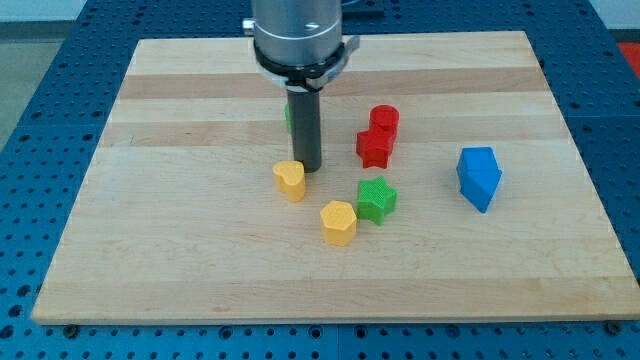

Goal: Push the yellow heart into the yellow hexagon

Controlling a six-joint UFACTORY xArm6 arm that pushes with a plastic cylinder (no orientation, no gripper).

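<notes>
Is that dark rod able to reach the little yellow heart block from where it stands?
Probably yes: my tip sits right beside the yellow heart block, just to its upper right, with nothing between them.

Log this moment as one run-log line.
tip: just upper right of yellow heart | yellow hexagon: lower right of heart, apart | green star: beside hexagon | status: not yet joined
</notes>
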